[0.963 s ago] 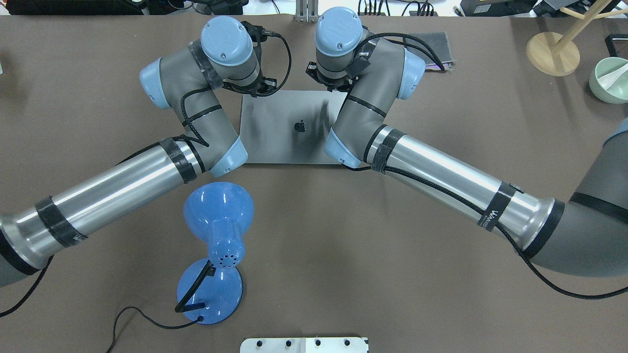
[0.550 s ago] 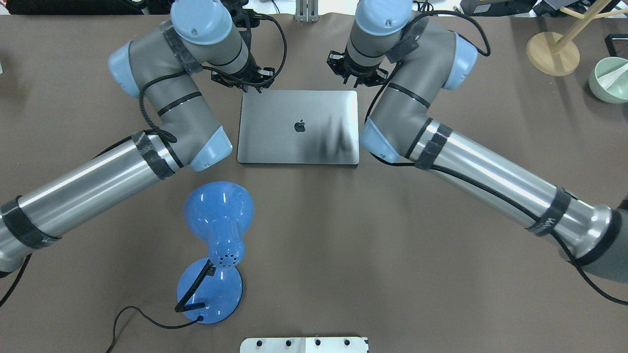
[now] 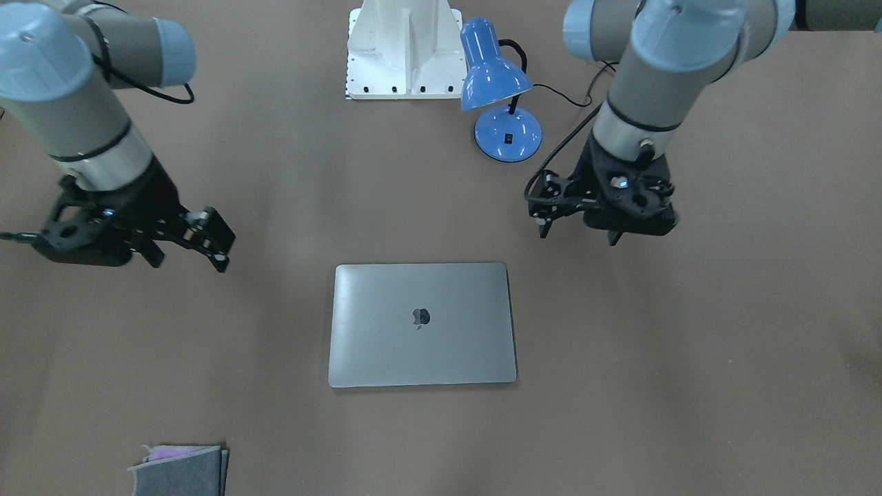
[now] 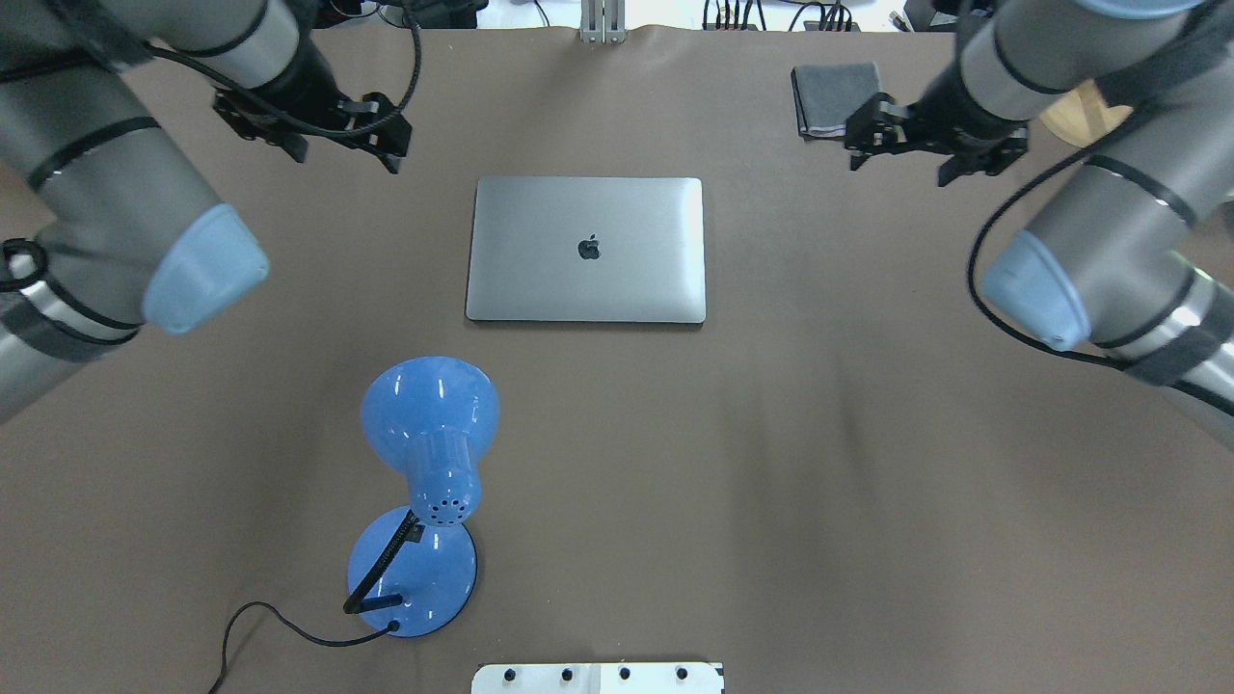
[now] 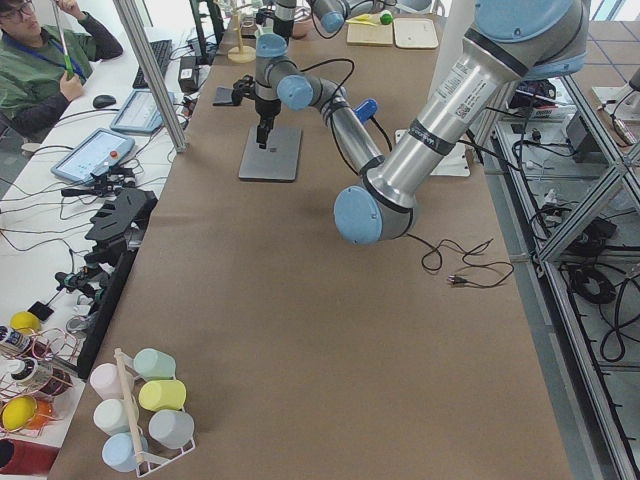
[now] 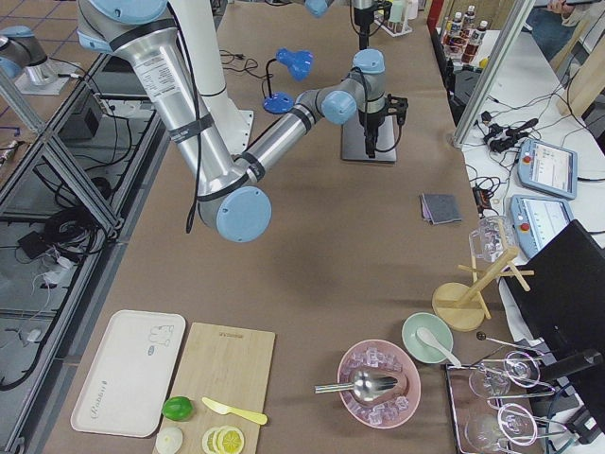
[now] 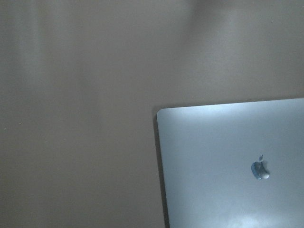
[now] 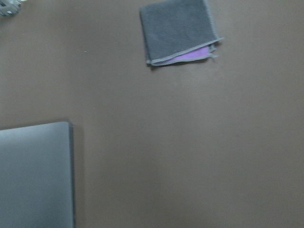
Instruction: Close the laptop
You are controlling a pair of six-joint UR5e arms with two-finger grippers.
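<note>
The laptop (image 4: 586, 249) lay flat mid-table (image 4: 675, 463), lid fully down. The left gripper (image 4: 344, 159) and right gripper (image 4: 898, 169) hung clear at its far left and far right, jaws spread, holding nothing. Closing looked done; only parking the arms seemed left.

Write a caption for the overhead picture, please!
Closed laptop lies flat, with the left gripper and right gripper open and clear of it, and a blue lamp nearby.
</note>
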